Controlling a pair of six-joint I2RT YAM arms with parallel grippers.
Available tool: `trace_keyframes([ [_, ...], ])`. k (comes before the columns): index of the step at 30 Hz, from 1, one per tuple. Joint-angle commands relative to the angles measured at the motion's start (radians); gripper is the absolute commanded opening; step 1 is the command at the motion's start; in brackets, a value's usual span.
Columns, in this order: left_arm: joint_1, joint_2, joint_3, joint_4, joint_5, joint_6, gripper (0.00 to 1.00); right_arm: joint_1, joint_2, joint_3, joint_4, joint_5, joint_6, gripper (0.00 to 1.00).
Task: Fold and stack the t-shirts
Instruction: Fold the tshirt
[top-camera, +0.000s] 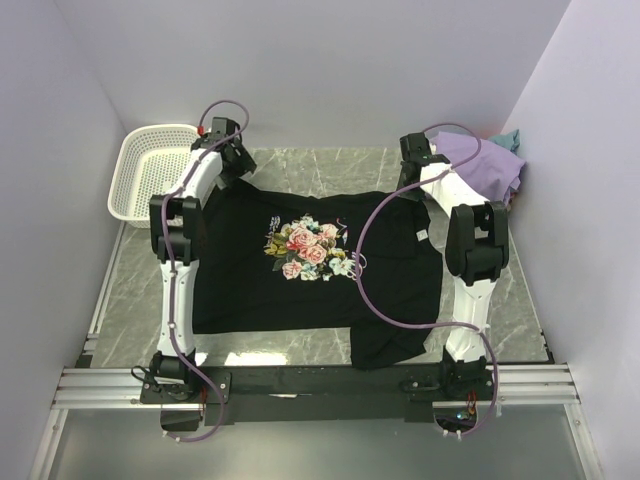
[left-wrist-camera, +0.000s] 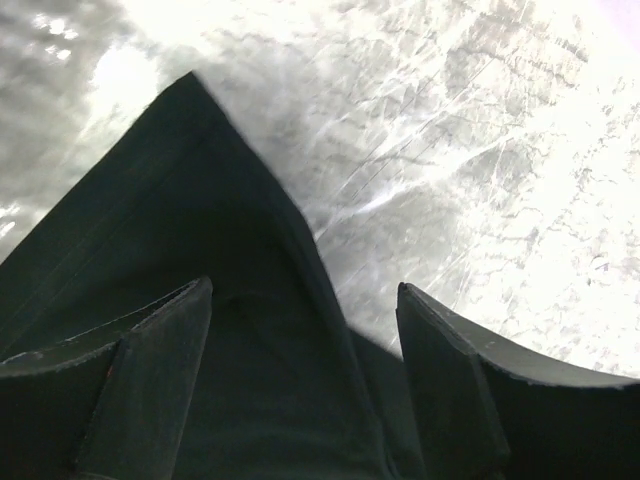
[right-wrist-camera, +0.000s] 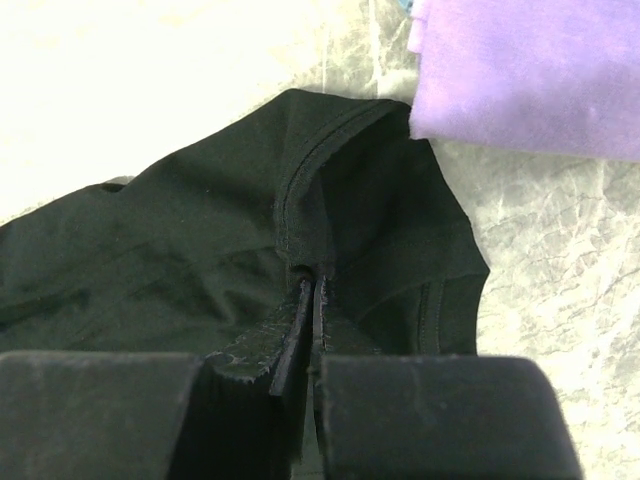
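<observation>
A black t-shirt (top-camera: 250, 285) with a pink-rose print (top-camera: 308, 247) lies spread flat across the table. My left gripper (top-camera: 236, 166) is at the shirt's far left corner. In the left wrist view it (left-wrist-camera: 305, 300) is open, and the black cloth (left-wrist-camera: 200, 260) lies between and below its fingers (left-wrist-camera: 150, 380). My right gripper (top-camera: 411, 178) is at the far right corner. In the right wrist view it (right-wrist-camera: 310, 290) is shut on a raised fold of the black shirt (right-wrist-camera: 200, 250). A lavender shirt (top-camera: 490, 165) lies at the far right, with a teal one (top-camera: 510, 138) behind it.
A white perforated basket (top-camera: 140, 175) stands at the far left, next to my left arm. The lavender shirt (right-wrist-camera: 530, 80) lies just beyond the black shirt's corner in the right wrist view. The walls close in at the back and on both sides.
</observation>
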Motion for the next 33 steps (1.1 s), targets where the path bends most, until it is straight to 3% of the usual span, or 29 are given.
trace_keyframes([
  [1, 0.001, 0.052, 0.072, -0.035, 0.038, -0.010, 0.79, -0.002, -0.043, 0.002, 0.018, -0.019, -0.009, 0.08],
  [9, 0.004, 0.081, 0.075, -0.035, 0.054, -0.010, 0.66, -0.001, -0.034, 0.011, 0.017, -0.026, -0.010, 0.08],
  [13, 0.007, 0.078, 0.071, -0.032, 0.054, -0.007, 0.37, -0.002, -0.034, 0.002, 0.020, -0.037, -0.010, 0.09],
  [15, 0.008, 0.076, 0.071, -0.032, 0.055, -0.004, 0.28, -0.002, -0.032, 0.000, 0.026, -0.048, -0.012, 0.08],
  [16, 0.008, 0.075, 0.069, -0.039, 0.054, -0.001, 0.11, -0.001, -0.032, 0.002, 0.018, -0.049, -0.010, 0.08],
  [18, 0.008, 0.067, 0.059, -0.036, 0.052, 0.007, 0.02, -0.001, -0.038, -0.008, 0.023, -0.049, -0.012, 0.08],
  [27, 0.008, -0.100, -0.090, 0.014, -0.009, 0.040, 0.01, -0.001, -0.078, -0.041, 0.026, -0.045, -0.013, 0.08],
  [33, -0.011, -0.287, -0.306, 0.106, -0.011, 0.045, 0.01, 0.004, -0.117, -0.073, 0.023, -0.046, -0.013, 0.08],
])
